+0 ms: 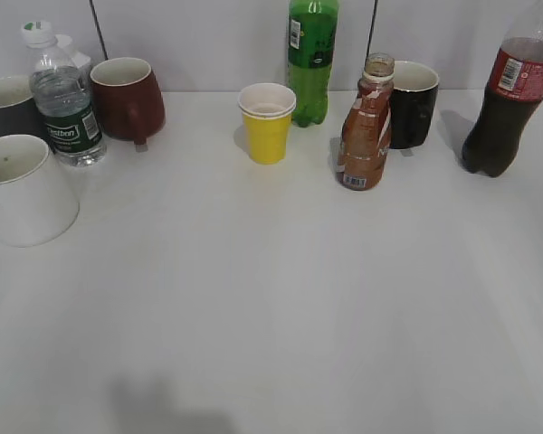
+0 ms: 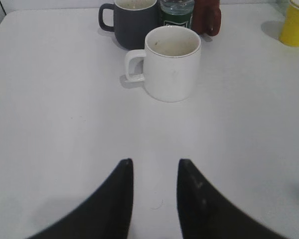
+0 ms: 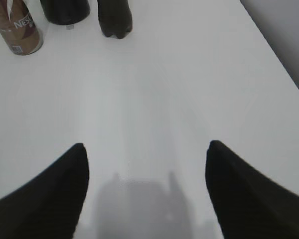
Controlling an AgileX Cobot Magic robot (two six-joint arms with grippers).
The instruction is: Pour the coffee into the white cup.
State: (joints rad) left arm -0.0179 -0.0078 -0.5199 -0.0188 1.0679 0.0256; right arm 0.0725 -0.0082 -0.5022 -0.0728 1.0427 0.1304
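The coffee bottle (image 1: 365, 131), small, clear, brown-orange label, cap off, stands upright at the back right of the white table; its lower part shows in the right wrist view (image 3: 19, 27). The white cup (image 1: 18, 190) stands upright at the left edge; in the left wrist view (image 2: 172, 62) it is ahead of the jaws, handle to the left, empty. My left gripper (image 2: 154, 164) is open, empty, well short of the cup. My right gripper (image 3: 145, 149) is wide open, empty, far from the bottle. Neither gripper shows in the exterior view.
Back row: dark grey mug (image 1: 4, 104), water bottle (image 1: 63, 99), dark red mug (image 1: 127, 98), yellow paper cup (image 1: 267, 122), green soda bottle (image 1: 311, 59), black mug (image 1: 413, 104), cola bottle (image 1: 507, 99). The table's right edge (image 3: 281, 64) runs close by.
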